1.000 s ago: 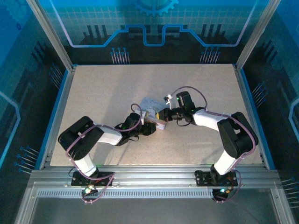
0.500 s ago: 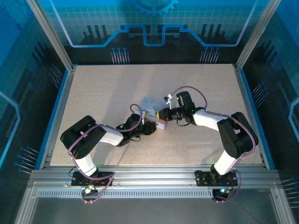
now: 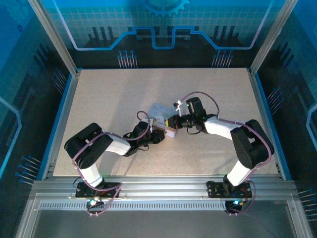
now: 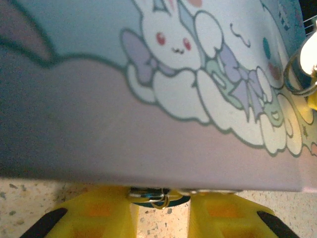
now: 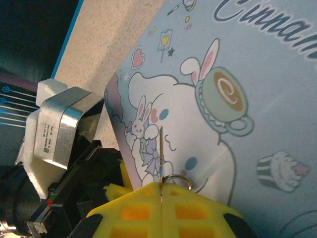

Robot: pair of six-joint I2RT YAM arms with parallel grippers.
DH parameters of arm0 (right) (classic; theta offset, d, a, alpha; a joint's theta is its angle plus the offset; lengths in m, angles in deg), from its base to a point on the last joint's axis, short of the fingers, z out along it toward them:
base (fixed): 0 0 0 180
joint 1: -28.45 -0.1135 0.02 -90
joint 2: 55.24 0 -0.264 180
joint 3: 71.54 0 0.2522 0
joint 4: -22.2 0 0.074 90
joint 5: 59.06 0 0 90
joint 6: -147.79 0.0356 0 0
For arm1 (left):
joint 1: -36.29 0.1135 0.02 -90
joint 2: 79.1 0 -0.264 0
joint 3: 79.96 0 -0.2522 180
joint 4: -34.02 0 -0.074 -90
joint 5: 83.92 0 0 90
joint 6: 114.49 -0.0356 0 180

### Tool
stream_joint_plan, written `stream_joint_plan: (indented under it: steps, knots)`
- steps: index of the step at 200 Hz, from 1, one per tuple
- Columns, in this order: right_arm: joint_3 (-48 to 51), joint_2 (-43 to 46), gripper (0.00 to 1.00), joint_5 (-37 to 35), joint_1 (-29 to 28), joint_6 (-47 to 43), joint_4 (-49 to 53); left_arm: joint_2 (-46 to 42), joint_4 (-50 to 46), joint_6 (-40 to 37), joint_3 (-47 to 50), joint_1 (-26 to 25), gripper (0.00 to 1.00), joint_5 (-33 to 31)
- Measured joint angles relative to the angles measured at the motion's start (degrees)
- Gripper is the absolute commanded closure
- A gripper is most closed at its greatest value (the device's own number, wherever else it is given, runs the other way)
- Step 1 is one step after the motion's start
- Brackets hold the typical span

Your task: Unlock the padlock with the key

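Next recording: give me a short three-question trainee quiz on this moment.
1. True or false: the right gripper is shut on the key.
2. What does the left gripper hold? A) padlock B) key C) nothing
3. Fill in: both grippers' fingers are coloured ____.
Key: 1 true; 2 A; 3 yellow.

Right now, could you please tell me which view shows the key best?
The right wrist view: the key juts edge-on from the right end effector. The left wrist view catches a shiny ring, perhaps the keyring; from above it's too small.
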Motion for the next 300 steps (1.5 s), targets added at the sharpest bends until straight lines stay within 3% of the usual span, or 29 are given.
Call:
stream_joint_plan:
  steps: [99,158,192,300]
  knots:
    - [3.30,16.52,0.93,-4.74,-1.20,-7.37,5.05,-5.57,-1.03,1.95,2.58,-1.05,0.73,0.28]
    - [13.07,25.53,0.93,-11.54,-8.26,-11.13,5.97,-11.32,-5.68,3.15,2.91,-1.20,0.73,1.20]
    - [16.90,25.75,0.93,-14.16,-11.89,-12.09,4.11,-12.98,-7.87,3.78,2.91,-1.20,0.73,1.40]
    - [19.12,16.09,0.93,-17.55,-15.37,-18.91,-0.70,-13.81,-9.97,3.96,3.21,-1.20,0.73,1.40]
